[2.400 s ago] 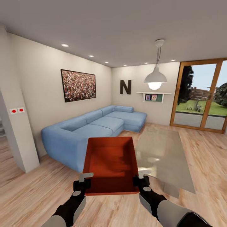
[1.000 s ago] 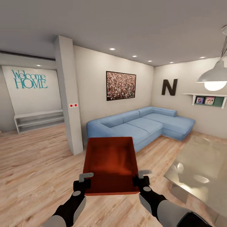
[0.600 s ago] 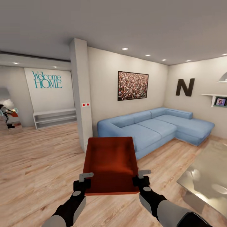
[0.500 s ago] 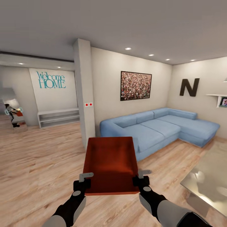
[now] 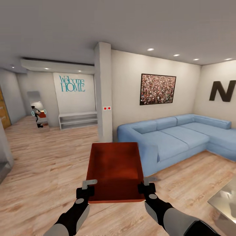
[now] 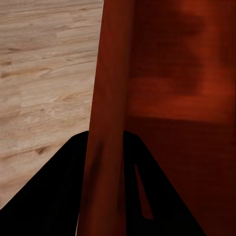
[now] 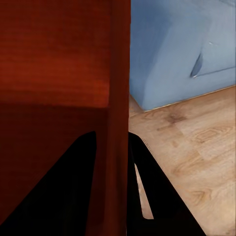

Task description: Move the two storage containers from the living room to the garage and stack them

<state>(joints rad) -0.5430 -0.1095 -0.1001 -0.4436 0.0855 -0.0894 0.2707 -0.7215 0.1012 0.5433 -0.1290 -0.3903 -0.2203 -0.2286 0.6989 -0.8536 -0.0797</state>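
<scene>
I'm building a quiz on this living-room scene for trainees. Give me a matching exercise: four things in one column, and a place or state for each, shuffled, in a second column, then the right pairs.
Things:
1. storage container
2. blue sofa
3. framed picture
4. white shelf unit

Places or states:
A. hangs on the wall above the sofa
B. stands below the "Welcome HOME" lettering
C. held off the floor, left gripper and right gripper clamped on its side walls
D. stands on the wood-plank floor against the wall

Pairs: 1-C, 2-D, 3-A, 4-B

container (image 5: pixel 115 168) between claws, sofa (image 5: pixel 170 139) behind at right
</scene>
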